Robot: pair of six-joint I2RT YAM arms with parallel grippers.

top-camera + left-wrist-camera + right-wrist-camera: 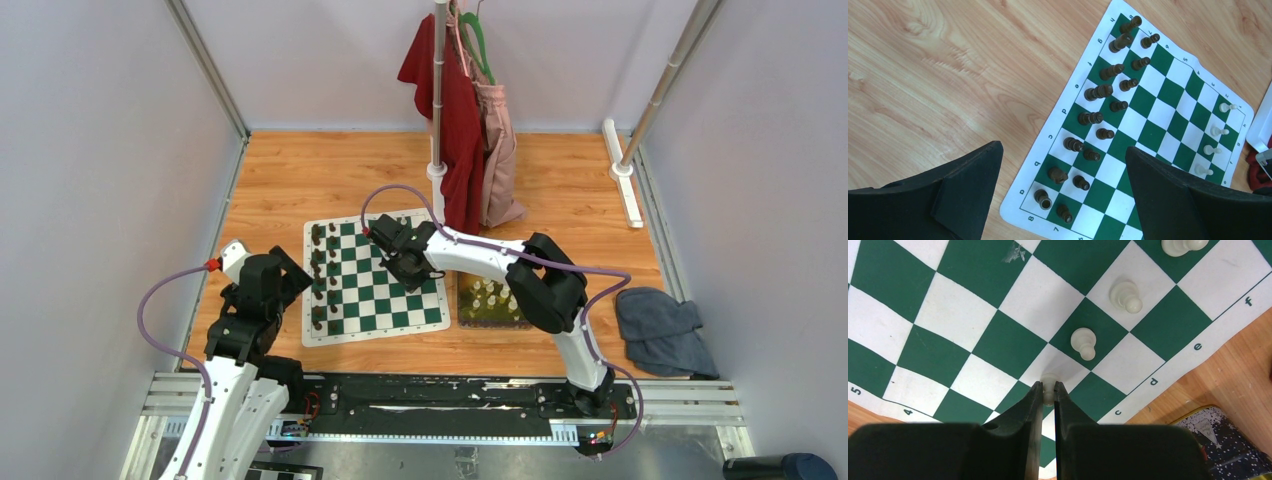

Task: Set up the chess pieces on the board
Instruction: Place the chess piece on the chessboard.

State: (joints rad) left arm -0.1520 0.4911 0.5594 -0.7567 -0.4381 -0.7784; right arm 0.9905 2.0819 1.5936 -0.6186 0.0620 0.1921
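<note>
The green-and-white board [380, 335] lies on the wooden table. Dark brown chessmen [318, 275] fill its two left columns and also show in the left wrist view [1098, 92]. My right gripper [1048, 385] is shut on a cream-white pawn [1048, 379] over a white square near the board's c edge [1118, 412]; I cannot tell whether the pawn touches the board. Three more white pawns [1083, 342] stand in a row beyond it. In the top view the right gripper [390, 245] is over the board's far right part. My left gripper [1063, 150] is open and empty above the table, just left of the board.
A yellow-green tray [492, 326] holding several cream pieces sits right of the board; its corner shows in the right wrist view [1228, 440]. A pole [438, 100] with a red garment [458, 130] stands behind the board. A grey cloth [665, 330] lies at the right.
</note>
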